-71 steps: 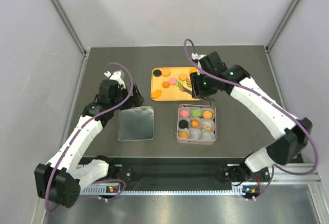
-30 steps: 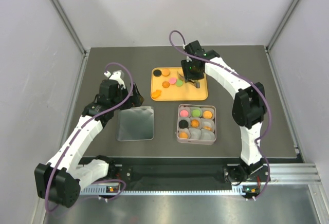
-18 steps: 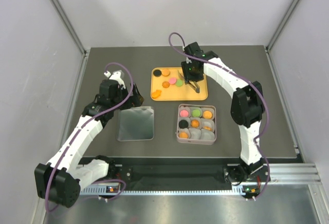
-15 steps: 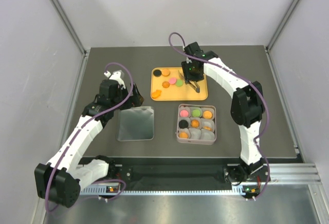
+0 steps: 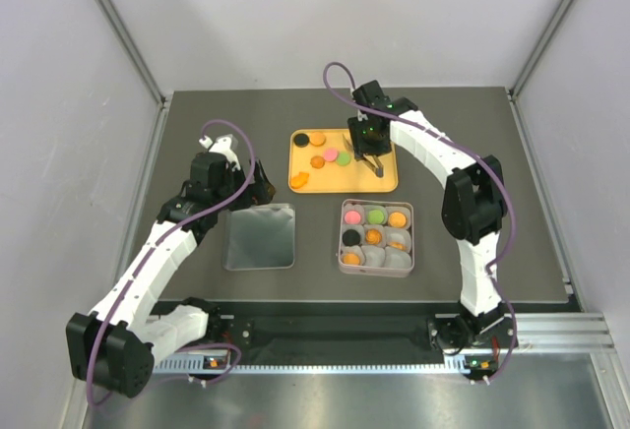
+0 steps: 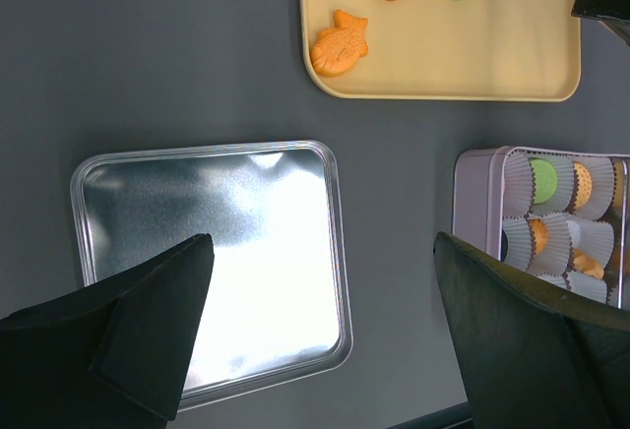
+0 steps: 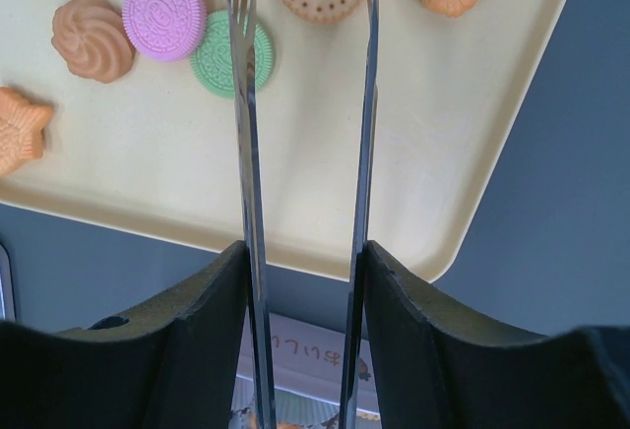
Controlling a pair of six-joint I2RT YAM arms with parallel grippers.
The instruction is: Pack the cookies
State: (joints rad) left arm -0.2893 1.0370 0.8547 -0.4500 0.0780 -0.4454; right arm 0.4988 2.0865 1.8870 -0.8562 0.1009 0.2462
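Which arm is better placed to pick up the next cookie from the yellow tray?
Right. The right gripper holds metal tongs, tips over the tray by the green cookie. The left gripper hangs open over the tin lid, off the tray.

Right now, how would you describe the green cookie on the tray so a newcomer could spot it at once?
Find the yellow tray beyond the square tin. Near its middle, by the tongs held in the right gripper, lies the green sandwich cookie, pressed against a pink one. It is the tray's only green cookie.
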